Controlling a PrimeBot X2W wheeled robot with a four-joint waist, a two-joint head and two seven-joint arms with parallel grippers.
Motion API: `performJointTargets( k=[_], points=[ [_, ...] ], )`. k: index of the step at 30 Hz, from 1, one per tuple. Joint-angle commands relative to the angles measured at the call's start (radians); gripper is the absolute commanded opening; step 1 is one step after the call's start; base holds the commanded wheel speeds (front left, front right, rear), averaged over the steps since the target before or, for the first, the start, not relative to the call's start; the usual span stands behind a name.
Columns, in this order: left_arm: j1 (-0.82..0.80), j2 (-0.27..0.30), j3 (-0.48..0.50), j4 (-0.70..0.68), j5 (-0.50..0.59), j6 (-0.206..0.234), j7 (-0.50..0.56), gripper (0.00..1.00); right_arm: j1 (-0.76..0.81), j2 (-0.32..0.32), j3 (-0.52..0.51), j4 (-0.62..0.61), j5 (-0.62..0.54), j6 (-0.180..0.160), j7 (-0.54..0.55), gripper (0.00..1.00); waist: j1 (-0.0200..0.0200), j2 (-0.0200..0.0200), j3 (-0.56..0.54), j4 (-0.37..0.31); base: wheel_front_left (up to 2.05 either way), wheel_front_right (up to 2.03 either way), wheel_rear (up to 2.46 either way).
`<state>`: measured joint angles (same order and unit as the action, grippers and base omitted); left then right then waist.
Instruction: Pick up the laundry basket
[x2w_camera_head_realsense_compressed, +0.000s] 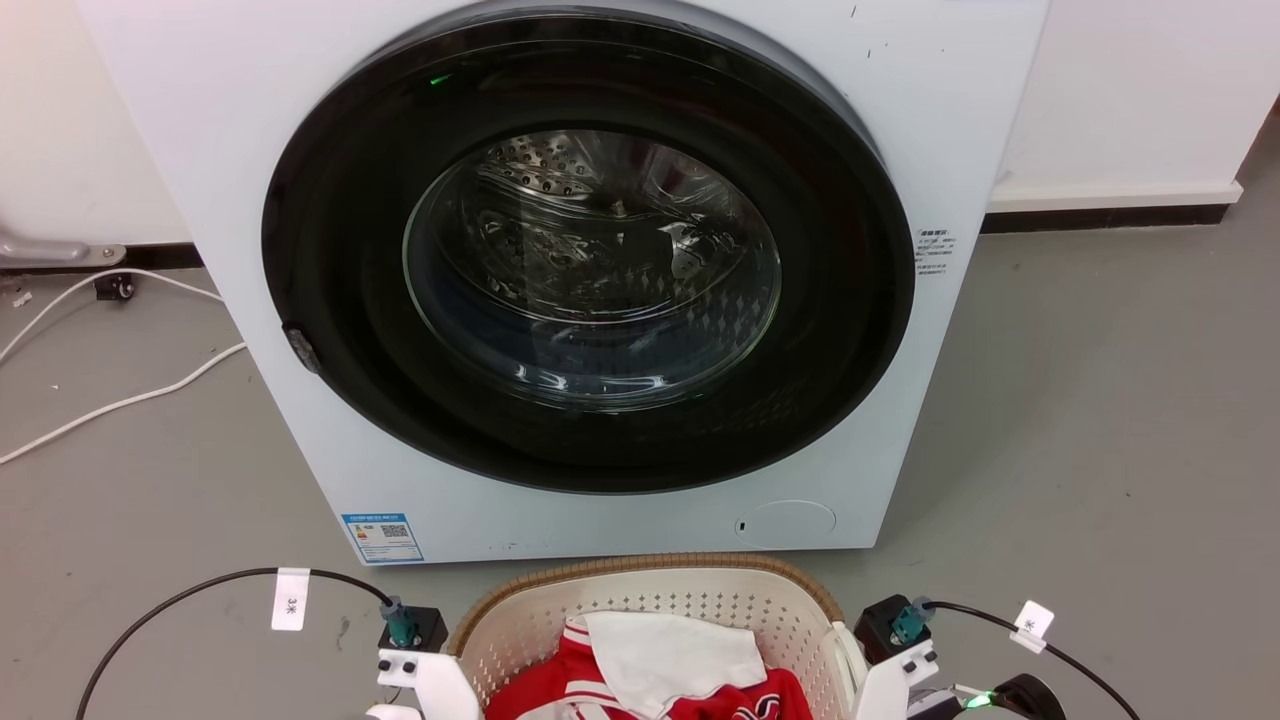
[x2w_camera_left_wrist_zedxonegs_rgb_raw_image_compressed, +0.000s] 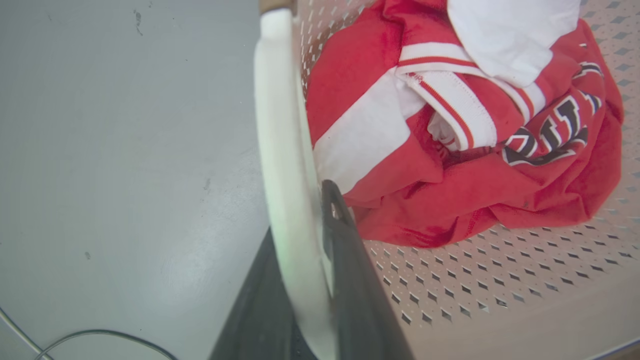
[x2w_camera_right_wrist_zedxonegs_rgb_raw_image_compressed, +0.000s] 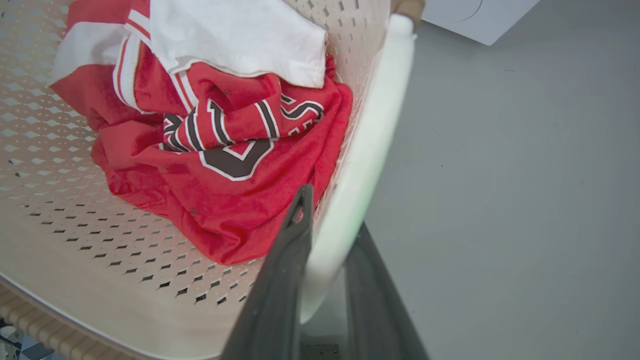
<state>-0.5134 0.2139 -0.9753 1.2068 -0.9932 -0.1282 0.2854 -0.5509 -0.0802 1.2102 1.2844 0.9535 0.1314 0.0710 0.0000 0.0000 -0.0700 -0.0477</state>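
Laundry basket (x2w_camera_head_realsense_compressed: 680, 605) holds red jersey (x2w_camera_left_wrist_zedxonegs_rgb_raw_image_compressed: 440, 200), white garment (x2w_camera_right_wrist_zedxonegs_rgb_raw_image_compressed: 235, 35) on top.

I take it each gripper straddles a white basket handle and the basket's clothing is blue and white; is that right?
Not quite: the clothing in the laundry basket is red and white, not blue, as both wrist views show; the left gripper and right gripper do straddle handles.

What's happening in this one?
The robot grips the laundry basket, which is in front of the washing machine with red and white clothes inside. The left claw straddles the left handle and the right claw the right handle, both apparently closed on them. Whether the basket is off the floor yet is unclear.
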Motion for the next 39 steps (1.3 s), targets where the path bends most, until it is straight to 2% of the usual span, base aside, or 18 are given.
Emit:
performJointTargets(
  k=[1,39],
  points=[
    [-0.007,-0.002,-0.008,-0.002,-0.002,-0.004,-0.006,0.0,0.005,0.004,0.005,0.001,0.001,-0.001,-0.005,0.0,0.0,0.0,0.0,0.0,0.0,0.0,0.0],
    [-0.021,-0.004,-0.088,0.013,-0.077,-0.004,-0.033,0.0,0.008,0.004,0.023,0.004,0.024,-0.001,-0.011,0.0,0.0,0.0,-0.001,0.0,0.0,0.0,0.0]
  ],
)
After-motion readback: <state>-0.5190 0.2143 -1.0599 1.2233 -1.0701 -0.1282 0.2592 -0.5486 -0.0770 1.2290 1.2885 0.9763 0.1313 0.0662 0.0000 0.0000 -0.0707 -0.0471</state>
